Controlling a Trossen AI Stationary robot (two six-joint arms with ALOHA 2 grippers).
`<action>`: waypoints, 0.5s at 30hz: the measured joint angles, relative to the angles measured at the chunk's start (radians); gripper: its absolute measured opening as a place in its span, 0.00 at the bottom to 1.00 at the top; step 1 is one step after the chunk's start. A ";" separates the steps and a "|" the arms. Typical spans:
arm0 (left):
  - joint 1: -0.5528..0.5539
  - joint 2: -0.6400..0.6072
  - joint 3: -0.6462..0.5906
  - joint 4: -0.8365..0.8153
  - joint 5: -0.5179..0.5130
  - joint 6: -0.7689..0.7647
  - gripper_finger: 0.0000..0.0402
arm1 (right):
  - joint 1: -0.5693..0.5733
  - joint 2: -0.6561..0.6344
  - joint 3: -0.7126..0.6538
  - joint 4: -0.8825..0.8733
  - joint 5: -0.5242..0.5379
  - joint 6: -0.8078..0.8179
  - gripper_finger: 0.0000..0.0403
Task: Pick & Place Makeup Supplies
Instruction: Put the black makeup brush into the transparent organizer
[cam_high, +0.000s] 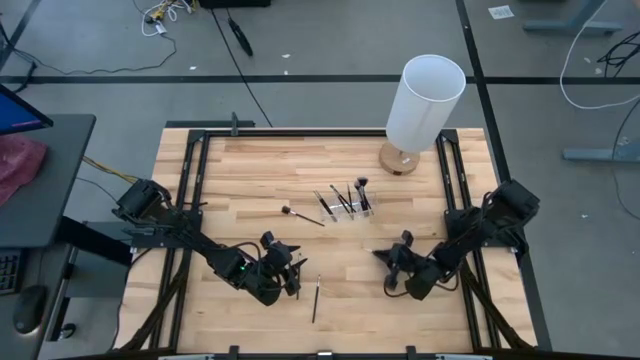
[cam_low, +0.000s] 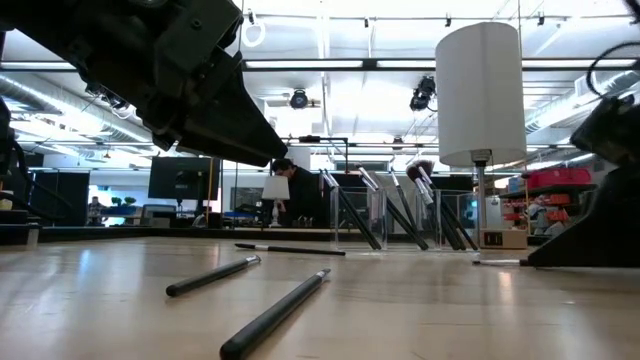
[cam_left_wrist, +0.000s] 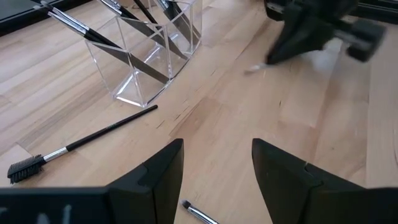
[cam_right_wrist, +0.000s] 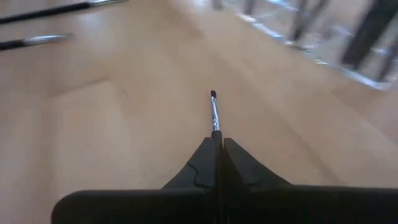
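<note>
Across the wooden table (cam_high: 240, 170), a thin brush (cam_right_wrist: 214, 112) is pinched in the closed right gripper (cam_high: 381, 254) near the clear holder (cam_high: 347, 206), awaiting insertion, while the left gripper (cam_high: 291, 265) is held open and empty.

Wooden table (cam_high: 240, 170): clear holder (cam_high: 347, 207), lamp (cam_high: 420, 105), loose brushes (cam_high: 303, 216) (cam_high: 316, 298)

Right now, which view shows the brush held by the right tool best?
The right wrist view: the thin brush sticks straight out of the shut right tool, tip visible. The high view shows only a faint sliver at that tool. The left wrist view shows it blurred; the low view barely shows it.
</note>
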 joint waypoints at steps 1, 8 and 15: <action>0.000 0.000 0.000 0.000 0.000 0.001 0.48 | 0.001 -0.007 0.000 0.021 -0.008 -0.025 0.02; 0.000 0.000 0.000 0.001 0.000 0.038 0.48 | 0.002 -0.015 0.001 0.315 -0.056 -0.263 0.02; -0.023 0.000 0.000 0.040 0.009 0.232 0.48 | 0.001 -0.017 0.002 0.702 -0.198 -0.570 0.02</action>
